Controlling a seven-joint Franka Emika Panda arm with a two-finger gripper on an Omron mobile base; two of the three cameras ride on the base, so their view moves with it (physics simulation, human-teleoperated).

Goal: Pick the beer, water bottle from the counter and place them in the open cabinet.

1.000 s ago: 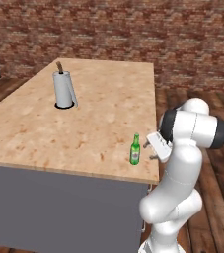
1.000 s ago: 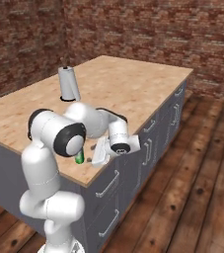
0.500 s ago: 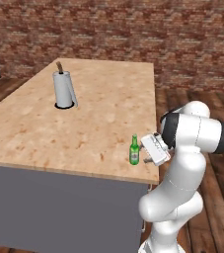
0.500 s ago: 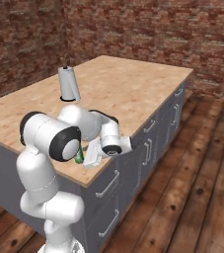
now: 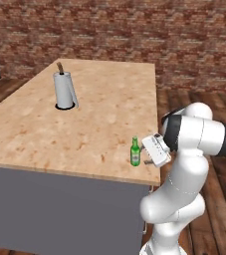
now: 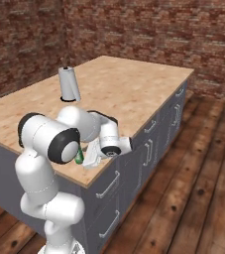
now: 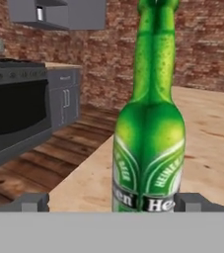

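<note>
Beer is seen standing upright on the counter, close to its near right corner, with the fingers set wide apart on either side of the bottle's lower body and not closed on it. In the hand view the bottle's top is cut off by the upper edge, and its label is cropped at the bottom, so only part of the lettering can be read. From the right base view the beer is almost wholly hidden behind the arm's dark elbow joint; just a sliver of green is visible there. A paper-towel roll is placed well apart from it, toward the far left of the tan wood-grain top. Grey drawer fronts with bar handles are fitted below the slab. Brick walls and a dark plank floor are shown around it. A dark oven and a grey wall cabinet are blurred in the hand view, its contents too small to make out.
</note>
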